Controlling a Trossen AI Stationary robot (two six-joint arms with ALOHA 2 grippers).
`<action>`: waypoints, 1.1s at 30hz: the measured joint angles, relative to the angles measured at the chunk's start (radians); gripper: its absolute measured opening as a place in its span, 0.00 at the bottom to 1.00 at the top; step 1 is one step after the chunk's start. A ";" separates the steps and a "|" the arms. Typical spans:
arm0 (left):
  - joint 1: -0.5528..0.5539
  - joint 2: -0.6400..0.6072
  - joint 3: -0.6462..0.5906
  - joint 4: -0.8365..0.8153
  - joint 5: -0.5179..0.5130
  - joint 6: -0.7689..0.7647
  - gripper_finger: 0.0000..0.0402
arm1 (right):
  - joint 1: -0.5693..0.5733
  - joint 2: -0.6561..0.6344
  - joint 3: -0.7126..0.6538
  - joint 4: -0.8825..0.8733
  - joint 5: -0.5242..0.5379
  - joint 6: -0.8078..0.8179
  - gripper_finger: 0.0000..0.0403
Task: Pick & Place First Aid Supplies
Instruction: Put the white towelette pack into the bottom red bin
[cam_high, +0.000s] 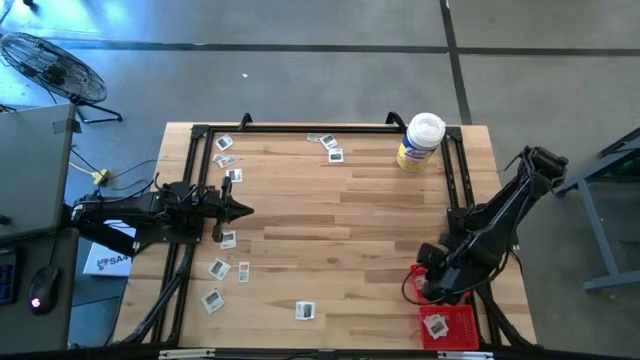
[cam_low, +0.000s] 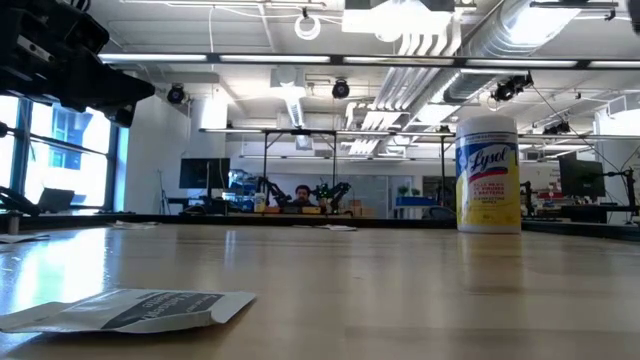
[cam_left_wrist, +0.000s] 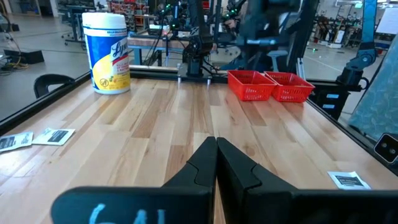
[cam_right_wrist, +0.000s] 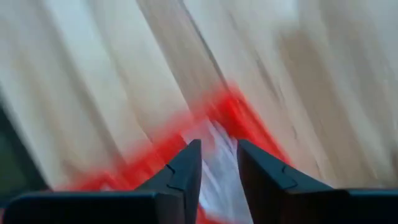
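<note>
My right gripper (cam_right_wrist: 219, 163) hangs over the red trays (cam_high: 452, 325) at the table's (cam_high: 340, 230) near right corner, fingers parted with a gap, nothing pinched between them. Overlapping white packets lie inside the tray; a blurred white shape shows below my fingertips. My left gripper (cam_left_wrist: 216, 163), fingers pressed together and empty, rests at the left edge among loose packets (cam_high: 227, 240). The wipes jar (cam_high: 421, 141) stands upright at the far right.
</note>
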 joint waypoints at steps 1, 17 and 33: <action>0.000 0.000 0.000 0.000 0.000 0.000 0.00 | -0.009 0.000 0.018 0.033 0.062 -0.047 0.24; 0.000 0.000 0.000 0.000 0.000 0.000 0.00 | -0.227 0.113 -0.130 1.048 0.301 -0.854 0.25; 0.000 0.000 0.000 0.000 0.000 0.000 0.00 | -0.446 0.511 -0.054 1.497 -0.074 -1.225 0.27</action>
